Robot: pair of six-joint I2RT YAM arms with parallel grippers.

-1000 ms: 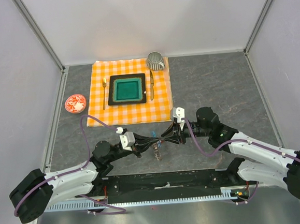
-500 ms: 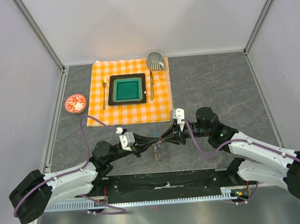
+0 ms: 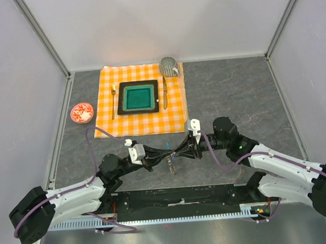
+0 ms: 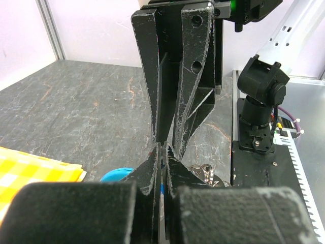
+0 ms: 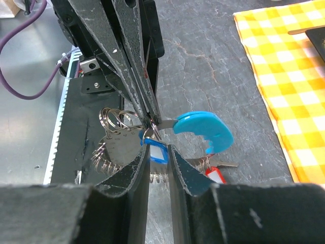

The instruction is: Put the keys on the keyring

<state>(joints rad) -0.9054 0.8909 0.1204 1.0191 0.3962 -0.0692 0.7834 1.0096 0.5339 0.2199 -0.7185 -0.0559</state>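
Observation:
My two grippers meet tip to tip above the table's near middle. My left gripper (image 3: pixel 171 153) (image 4: pixel 163 150) is shut on the metal shank of the key with the curved bright-blue tag (image 5: pixel 204 130), which also shows in the left wrist view (image 4: pixel 117 175). My right gripper (image 3: pixel 180 151) (image 5: pixel 158 150) is closed on a small blue rectangular tag (image 5: pixel 155 152) hanging from the same bunch. The keyring (image 5: pixel 115 120), silver rings with a coiled chain (image 5: pixel 101 158) (image 3: pixel 170 166), dangles below the grippers. A key with a red tag (image 5: pixel 216 176) hangs from the bunch under them.
An orange checked cloth (image 3: pixel 176 116) lies behind the grippers with a green square plate (image 3: pixel 138 97), a gold fork (image 3: pixel 113 101), a knife (image 3: pixel 164 92) and a grey cup (image 3: pixel 169 66). A small red dish (image 3: pixel 82 112) sits at the left. The black base rail (image 3: pixel 180 197) is just in front.
Almost nothing. The left arm has shifted very slightly to the left; both grippers keep their hold and the hanging bunch stays in the same spot.

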